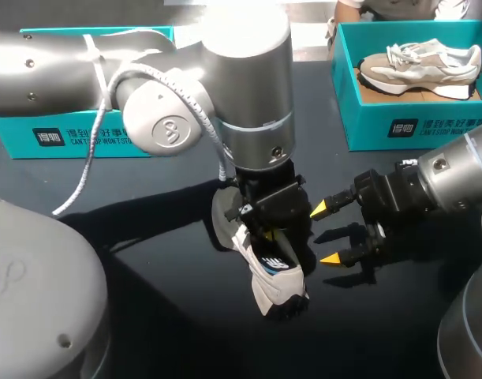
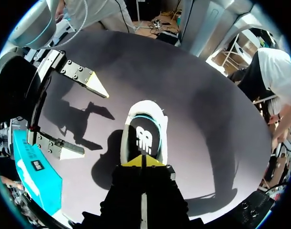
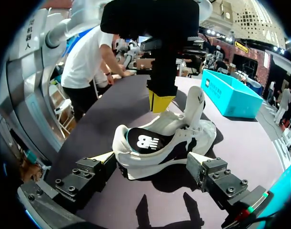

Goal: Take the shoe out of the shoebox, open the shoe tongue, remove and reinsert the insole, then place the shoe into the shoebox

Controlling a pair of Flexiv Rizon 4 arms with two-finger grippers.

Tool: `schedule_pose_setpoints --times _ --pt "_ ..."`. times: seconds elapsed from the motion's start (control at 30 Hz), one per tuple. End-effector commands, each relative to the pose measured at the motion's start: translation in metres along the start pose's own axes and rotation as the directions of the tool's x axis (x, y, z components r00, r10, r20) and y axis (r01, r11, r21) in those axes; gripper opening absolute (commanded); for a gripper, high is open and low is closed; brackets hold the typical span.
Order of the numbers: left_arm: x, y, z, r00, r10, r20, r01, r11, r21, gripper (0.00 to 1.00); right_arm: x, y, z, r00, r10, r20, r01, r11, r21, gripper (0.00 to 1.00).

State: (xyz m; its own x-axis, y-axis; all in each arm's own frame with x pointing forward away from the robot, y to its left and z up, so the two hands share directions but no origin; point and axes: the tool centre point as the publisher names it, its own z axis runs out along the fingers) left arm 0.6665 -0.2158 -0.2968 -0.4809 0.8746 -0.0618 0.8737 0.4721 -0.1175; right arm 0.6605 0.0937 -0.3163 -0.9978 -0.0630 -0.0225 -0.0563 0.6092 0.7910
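Observation:
A white and grey shoe (image 1: 266, 278) lies on the dark table, its tongue (image 3: 195, 101) standing upright. My left gripper (image 1: 270, 235) points down above the shoe. Its yellow tips (image 2: 143, 161) are pinched together clear of the black insole (image 2: 143, 137). My right gripper (image 1: 327, 234) hovers just right of the shoe, open. Its two fingers (image 3: 90, 175) point at the shoe's side without touching it. In the left wrist view the right gripper's fingers (image 2: 94, 83) stand beside the shoe. The teal shoebox (image 1: 414, 126) sits at the back right.
A second shoe (image 1: 420, 66) lies inside the shoebox at the back right. Another teal box (image 1: 75, 134) stands at the back left, partly hidden by my left arm. My left arm's white cable (image 1: 99, 126) hangs over the left side.

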Motion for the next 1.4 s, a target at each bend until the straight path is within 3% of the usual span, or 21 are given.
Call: schedule_pose_setpoints --times 0.03,0.43,0.57,0.7,0.8,1.07,1.2,1.4 --pt "-0.007 0.0 0.021 1.0 0.009 -0.028 -0.009 1.0 0.009 0.0 0.0 0.001 0.002 1.0 0.001 0.002 -0.001 1.0 0.005 1.0" --pt "-0.012 -0.001 0.061 0.994 0.049 -0.093 -0.049 0.999 -0.001 0.0 0.0 0.001 0.002 1.0 0.001 0.002 -0.001 1.0 0.005 1.0" --pt "-0.011 -0.001 0.076 0.986 0.033 -0.162 -0.037 0.999 -0.021 0.0 0.0 0.001 0.002 1.0 0.001 0.002 -0.001 1.0 0.005 1.0" --pt "-0.013 -0.002 0.086 0.988 0.031 -0.151 -0.035 0.999 -0.027 0.0 0.0 0.001 0.002 1.0 0.001 0.002 -0.001 1.0 0.005 1.0" --pt "-0.013 -0.003 0.084 0.989 0.016 -0.147 -0.022 0.999 -0.04 0.0 0.0 0.001 0.002 1.0 0.001 0.002 -0.001 1.0 0.005 1.0" --pt "0.006 -0.005 0.052 0.98 -0.051 -0.194 0.027 0.992 -0.124 0.0 0.0 0.001 0.002 1.0 0.001 0.002 -0.001 1.0 0.005 1.0" --pt "0.019 -0.002 0.051 0.97 -0.078 -0.23 0.046 0.989 -0.138 0.0 0.0 0.001 0.002 1.0 0.001 0.002 -0.001 1.0 0.005 1.0" --pt "0.023 0.002 0.058 0.967 -0.065 -0.246 0.032 0.99 -0.137 0.0 0.0 0.001 0.002 1.0 0.001 0.002 -0.001 1.0 0.005 1.0"
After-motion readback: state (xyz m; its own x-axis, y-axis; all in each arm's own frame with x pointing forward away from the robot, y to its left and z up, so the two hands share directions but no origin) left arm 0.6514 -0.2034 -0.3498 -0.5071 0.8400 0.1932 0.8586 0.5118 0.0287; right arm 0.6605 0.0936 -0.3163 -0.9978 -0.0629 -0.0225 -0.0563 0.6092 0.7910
